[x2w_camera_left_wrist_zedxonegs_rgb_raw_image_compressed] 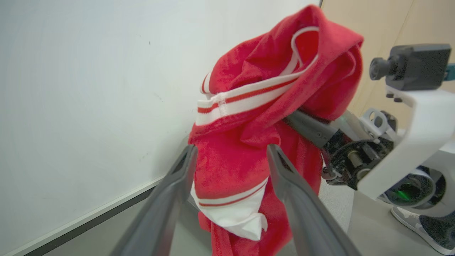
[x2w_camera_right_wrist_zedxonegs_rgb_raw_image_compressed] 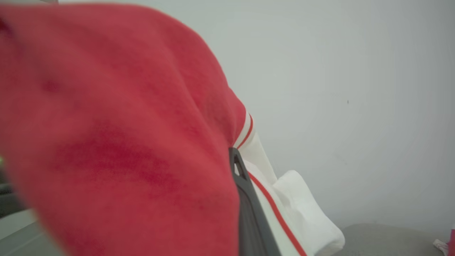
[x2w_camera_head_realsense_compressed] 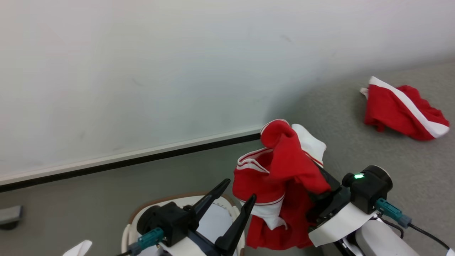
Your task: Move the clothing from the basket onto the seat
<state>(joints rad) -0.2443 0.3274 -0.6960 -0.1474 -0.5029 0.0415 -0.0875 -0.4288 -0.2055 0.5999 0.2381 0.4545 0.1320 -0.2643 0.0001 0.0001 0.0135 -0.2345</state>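
Beyond the basket (x2w_camera_head_realsense_compressed: 132, 217), a second red garment (x2w_camera_head_realsense_compressed: 403, 108) lying crumpled on the grey seat (x2w_camera_head_realsense_compressed: 337, 117) is shown by the head view, while the right gripper (x2w_camera_right_wrist_zedxonegs_rgb_raw_image_compressed: 233, 160), closed into the folds of a red-and-white garment (x2w_camera_head_realsense_compressed: 284, 170), is shown by the wrist views. The basket is set on a grey floor (x2w_camera_head_realsense_compressed: 89, 199) before a white wall (x2w_camera_head_realsense_compressed: 142, 71). Above its rim the left gripper (x2w_camera_head_realsense_compressed: 240, 189) is spread wide and empty, just beside the red-and-white garment, which is held up between basket and seat.
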